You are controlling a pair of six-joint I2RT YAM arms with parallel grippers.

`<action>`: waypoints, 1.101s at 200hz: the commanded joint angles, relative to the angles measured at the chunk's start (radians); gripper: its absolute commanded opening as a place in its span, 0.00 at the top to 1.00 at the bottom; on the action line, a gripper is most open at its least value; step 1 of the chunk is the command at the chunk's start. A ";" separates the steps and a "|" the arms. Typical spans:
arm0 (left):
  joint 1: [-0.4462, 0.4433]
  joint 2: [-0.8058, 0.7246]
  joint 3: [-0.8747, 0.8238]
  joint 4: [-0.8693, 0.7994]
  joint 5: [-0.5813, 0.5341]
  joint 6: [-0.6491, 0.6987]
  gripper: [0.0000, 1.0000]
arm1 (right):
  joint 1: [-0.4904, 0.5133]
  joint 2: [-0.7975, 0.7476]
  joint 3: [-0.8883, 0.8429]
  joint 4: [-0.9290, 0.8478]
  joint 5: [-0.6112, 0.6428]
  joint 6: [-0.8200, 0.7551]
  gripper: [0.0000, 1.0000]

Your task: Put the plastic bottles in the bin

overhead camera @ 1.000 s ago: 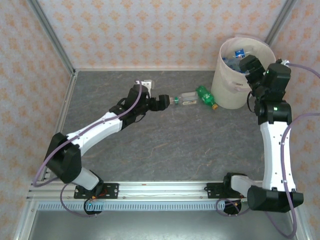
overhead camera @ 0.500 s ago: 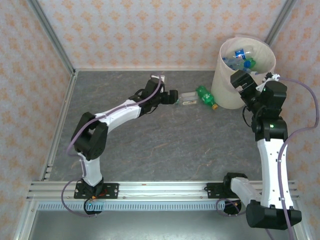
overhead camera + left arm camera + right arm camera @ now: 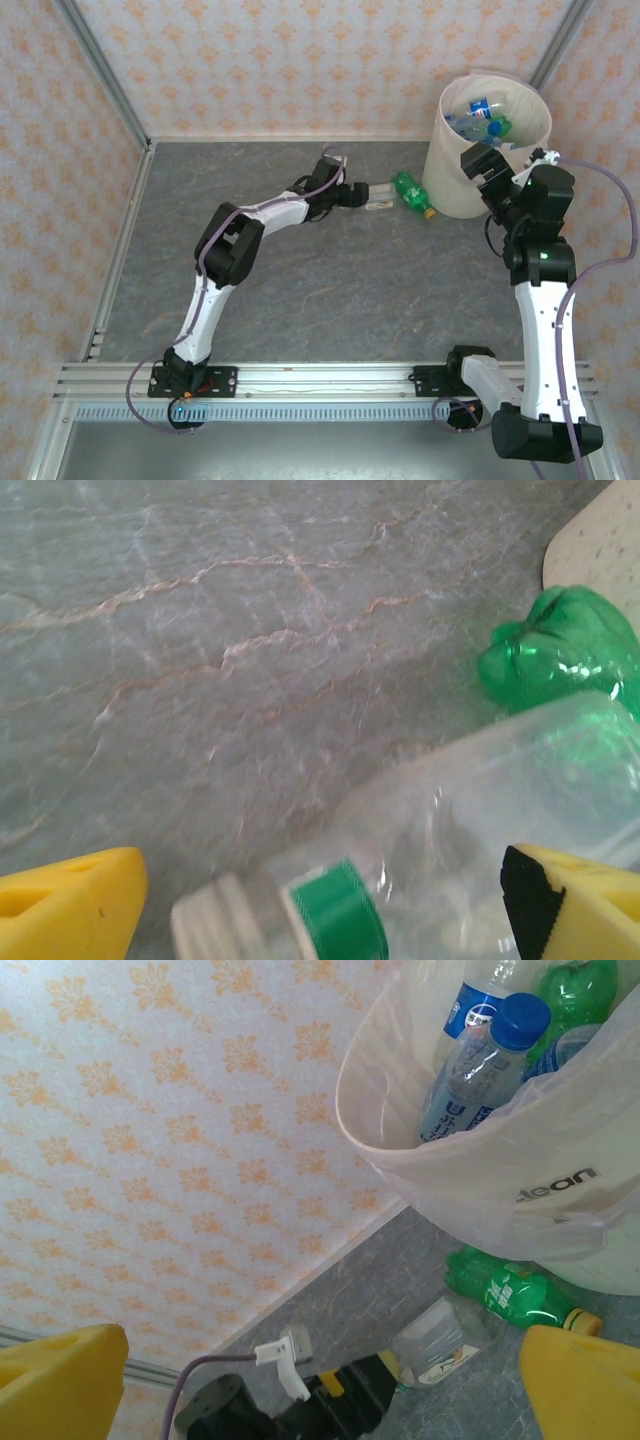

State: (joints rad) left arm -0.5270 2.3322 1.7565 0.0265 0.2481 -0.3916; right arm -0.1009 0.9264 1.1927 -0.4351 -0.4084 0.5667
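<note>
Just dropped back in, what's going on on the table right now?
The left gripper is open, its yellow fingers either side of the neck of a clear plastic bottle lying on the grey table, not yet closed. A green plastic bottle lies next to it, beside the round cream-white bin, which already holds several bottles. The right gripper hangs open near the bin, holding nothing.

The counter has a smooth, matt grey surface with stone-like veins. The clear bottle is thin glossy plastic, a little crumpled; the green bottle is glossy translucent plastic. The bin is thin, matt, milky plastic. The wall looks like printed paper.
</note>
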 commanded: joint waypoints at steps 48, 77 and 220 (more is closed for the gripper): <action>0.014 0.055 0.065 0.037 0.178 -0.010 0.09 | 0.005 0.007 0.032 -0.007 0.009 -0.016 0.00; 0.004 0.002 -0.021 0.058 0.227 -0.013 0.12 | 0.004 0.006 0.022 0.000 0.006 -0.018 0.00; -0.085 -0.049 -0.145 0.018 0.157 0.028 0.31 | 0.005 -0.024 -0.014 0.006 -0.009 -0.006 0.00</action>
State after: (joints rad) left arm -0.6090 2.2906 1.6016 0.0788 0.4549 -0.3908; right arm -0.1009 0.9245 1.1946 -0.4480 -0.4091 0.5636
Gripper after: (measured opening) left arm 0.724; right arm 0.997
